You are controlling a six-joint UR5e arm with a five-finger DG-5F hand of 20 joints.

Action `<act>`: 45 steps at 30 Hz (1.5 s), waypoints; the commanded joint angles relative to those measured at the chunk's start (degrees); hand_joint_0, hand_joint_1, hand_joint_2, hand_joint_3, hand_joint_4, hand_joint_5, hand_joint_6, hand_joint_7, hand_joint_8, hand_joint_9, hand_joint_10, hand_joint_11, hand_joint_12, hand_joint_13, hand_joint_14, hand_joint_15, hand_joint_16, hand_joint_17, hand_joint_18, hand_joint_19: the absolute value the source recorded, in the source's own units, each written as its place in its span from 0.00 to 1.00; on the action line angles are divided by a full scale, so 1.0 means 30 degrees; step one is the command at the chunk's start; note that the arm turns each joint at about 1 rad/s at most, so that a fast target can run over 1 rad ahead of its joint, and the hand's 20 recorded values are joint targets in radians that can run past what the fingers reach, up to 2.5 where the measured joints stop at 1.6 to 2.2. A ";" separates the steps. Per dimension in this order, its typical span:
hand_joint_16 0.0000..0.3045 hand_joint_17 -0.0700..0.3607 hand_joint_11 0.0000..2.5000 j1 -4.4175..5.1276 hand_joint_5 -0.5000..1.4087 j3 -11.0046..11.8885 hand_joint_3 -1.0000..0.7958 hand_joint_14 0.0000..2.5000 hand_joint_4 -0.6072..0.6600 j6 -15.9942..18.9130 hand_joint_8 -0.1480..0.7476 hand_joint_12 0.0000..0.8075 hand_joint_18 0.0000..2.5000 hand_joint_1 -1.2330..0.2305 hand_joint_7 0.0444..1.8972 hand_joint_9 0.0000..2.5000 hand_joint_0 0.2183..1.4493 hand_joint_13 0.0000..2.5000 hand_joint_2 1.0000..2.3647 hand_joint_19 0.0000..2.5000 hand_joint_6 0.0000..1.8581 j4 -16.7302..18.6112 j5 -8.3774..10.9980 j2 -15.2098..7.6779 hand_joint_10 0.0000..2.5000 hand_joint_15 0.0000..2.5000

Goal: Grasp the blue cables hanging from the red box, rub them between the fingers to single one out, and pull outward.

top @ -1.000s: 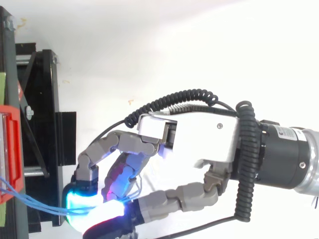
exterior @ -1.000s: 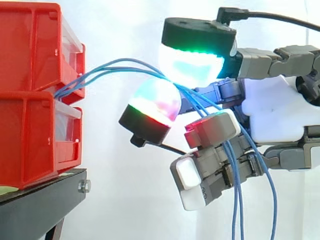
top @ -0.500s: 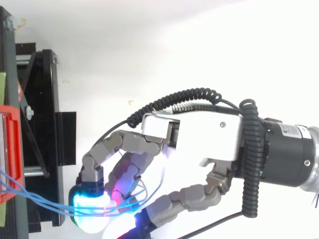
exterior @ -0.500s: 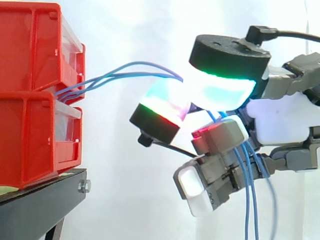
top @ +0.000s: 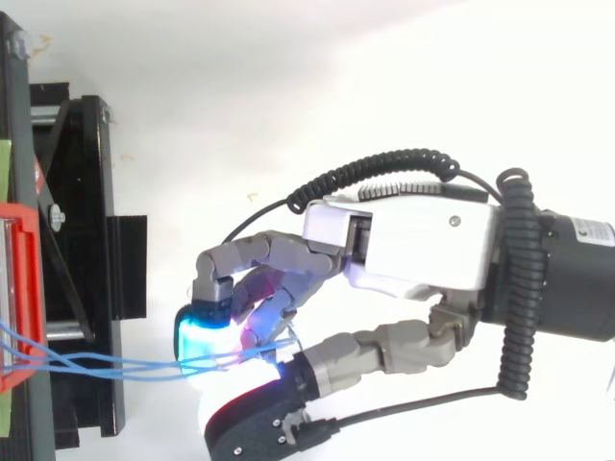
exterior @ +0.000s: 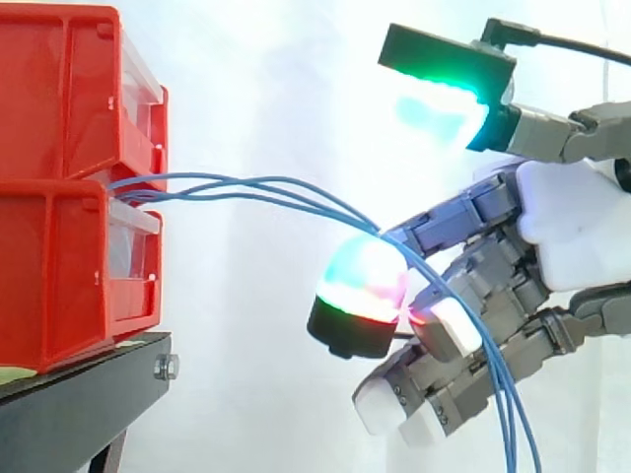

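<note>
Several thin blue cables (exterior: 256,187) come out between the two stacked red bins (exterior: 64,177) and run right in a low, nearly straight line. They cross the cyan-and-red glowing fingertip (exterior: 363,281), slip between my curled fingers and hang down past the lower right. My hand (exterior: 577,236) sits right of the bins with the cables lying loose across its fingers. The thumb, with its green pad (exterior: 439,99), stands high above them, apart from the cables. From above, the cables (top: 96,363) reach the cyan fingertip (top: 204,338) of the hand (top: 423,250).
The bins rest on a black stand (exterior: 79,404) at the left, seen from above as a black frame (top: 82,240) with the red bin edge (top: 19,288). A white curtain is behind, with free space between the bins and my hand.
The thumb has lifted up and away from the glowing fingertip, which has dropped lower. The hand has drawn back to the right, and the arched cables now run flatter and straighter from the bins.
</note>
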 commanded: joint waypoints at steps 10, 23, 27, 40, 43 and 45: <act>0.19 0.47 0.31 -0.0154 0.21 0.0026 0.37 0.00 0.59 -0.0524 0.55 0.49 0.14 0.35 0.61 0.36 0.27 0.18 0.01 0.06 0.32 -0.0504 -0.0010 0.0297 0.01 0.12; 0.22 0.52 0.34 -0.0184 0.17 0.0085 0.55 0.00 0.54 -0.0554 0.61 0.55 0.16 0.31 0.41 0.34 0.31 0.18 0.01 0.04 0.50 -0.0504 -0.0010 0.0297 0.00 0.12; 0.20 0.48 0.34 -0.0184 0.16 0.0231 0.44 0.00 0.57 -0.0583 0.55 0.50 0.13 0.27 0.41 0.31 0.33 0.16 0.01 0.04 0.50 -0.0534 -0.0010 0.0297 0.01 0.12; 0.19 0.47 0.34 -0.0184 0.18 0.0495 0.28 0.00 0.59 -0.0700 0.57 0.51 0.16 0.34 0.45 0.35 0.27 0.19 0.00 0.06 0.48 -0.1032 -0.0010 0.0326 0.01 0.12; 0.19 0.46 0.33 -0.0154 0.19 0.0495 0.29 0.00 0.59 -0.0700 0.57 0.50 0.17 0.38 0.46 0.36 0.27 0.20 0.00 0.07 0.48 -0.1032 -0.0010 0.0297 0.01 0.13; 0.19 0.46 0.34 -0.0096 0.19 0.0495 0.34 0.00 0.57 -0.0700 0.57 0.49 0.18 0.39 0.48 0.37 0.29 0.21 0.01 0.07 0.48 -0.1061 -0.0010 0.0297 0.01 0.13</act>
